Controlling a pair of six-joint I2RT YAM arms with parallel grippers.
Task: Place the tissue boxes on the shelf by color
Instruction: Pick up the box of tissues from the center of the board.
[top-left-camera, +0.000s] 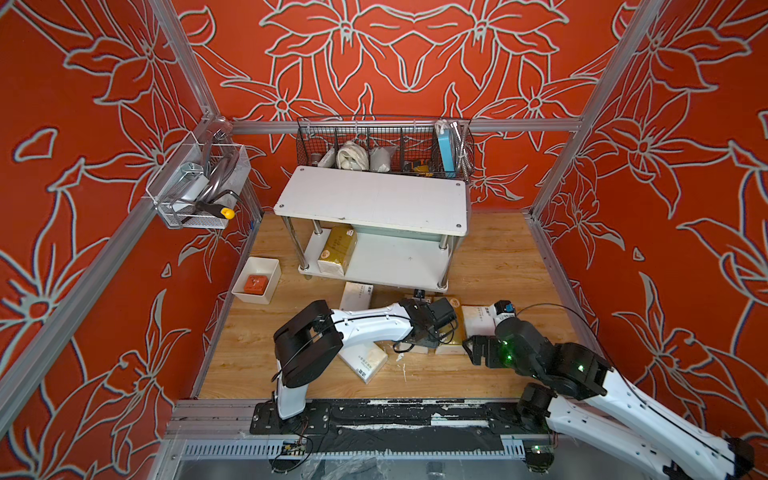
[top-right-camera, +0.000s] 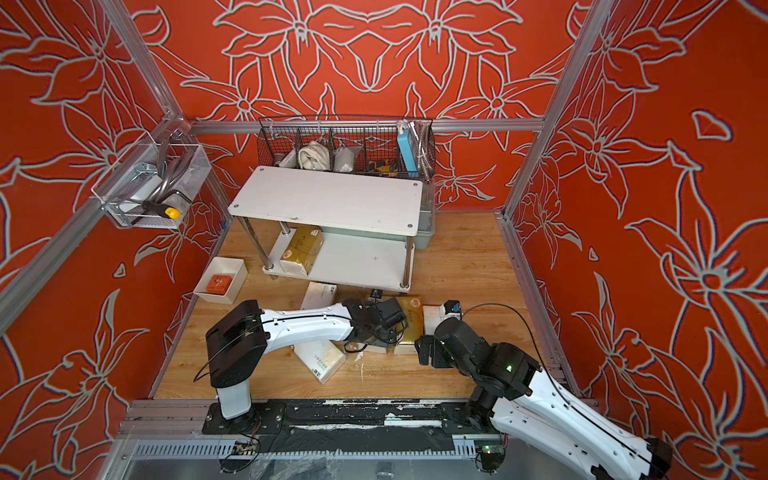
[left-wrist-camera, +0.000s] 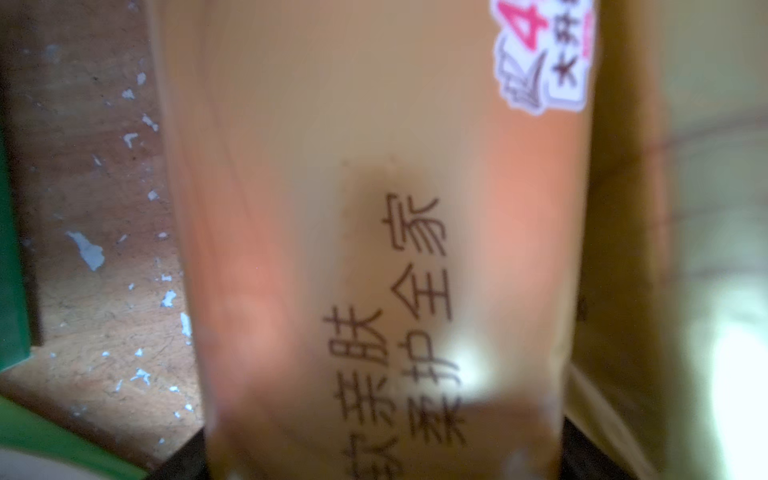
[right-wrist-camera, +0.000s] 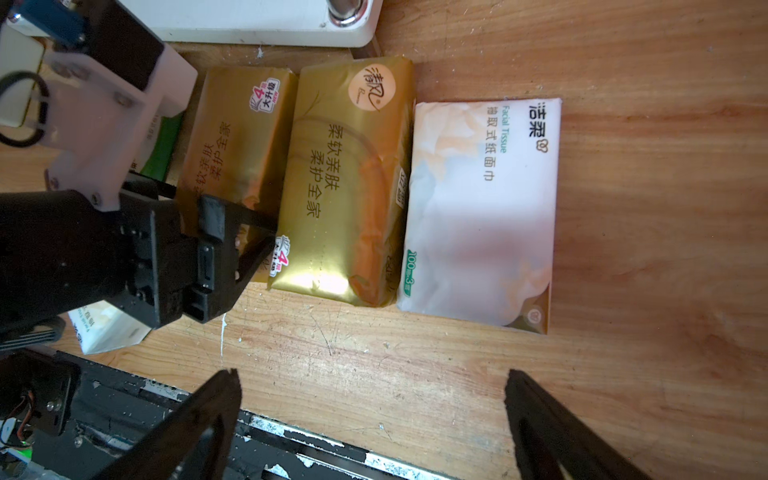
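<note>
The shelf (top-left-camera: 370, 199) sits in the upper middle of both top views. It is two smooth white boards with rounded corners and screw heads, set on shiny chrome tube legs. At the left end of its lower board lies the shelved gold pack (top-left-camera: 337, 249), a soft-edged brick in glossy foil-like wrap.

The other five tissue boxes lie on the scuffed, white-flecked wood-grain floor (right-wrist-camera: 623, 374), below the shelf in the frame. In the right wrist view three lie side by side. These are the left gold pack (right-wrist-camera: 232, 145), the middle gold pack (right-wrist-camera: 345, 187) with a round pale label, and the white pack (right-wrist-camera: 482, 208) with tan print and green lettering. Two more matte white ones, the far white pack (top-left-camera: 357, 293) and the near white pack (top-left-camera: 365, 361), show partly from under the left arm.

The left gripper (right-wrist-camera: 220, 208) has its black jaws on either long side of the left gold pack. I cannot tell whether they press it. The right gripper (right-wrist-camera: 374, 407) has its jaws spread wide over the floor at the lower edge of its frame, apart from the packs.

The black wire basket (top-left-camera: 316, 141) on the back wall holds a white bundle (top-left-camera: 352, 157), an upright blue box (top-left-camera: 445, 151) and a metal hose. The clear bin (top-left-camera: 166, 187) at the left holds tools, one of them yellow-ended (top-left-camera: 227, 213). The white tray (top-left-camera: 266, 266) holds an orange block (top-left-camera: 256, 284).
</note>
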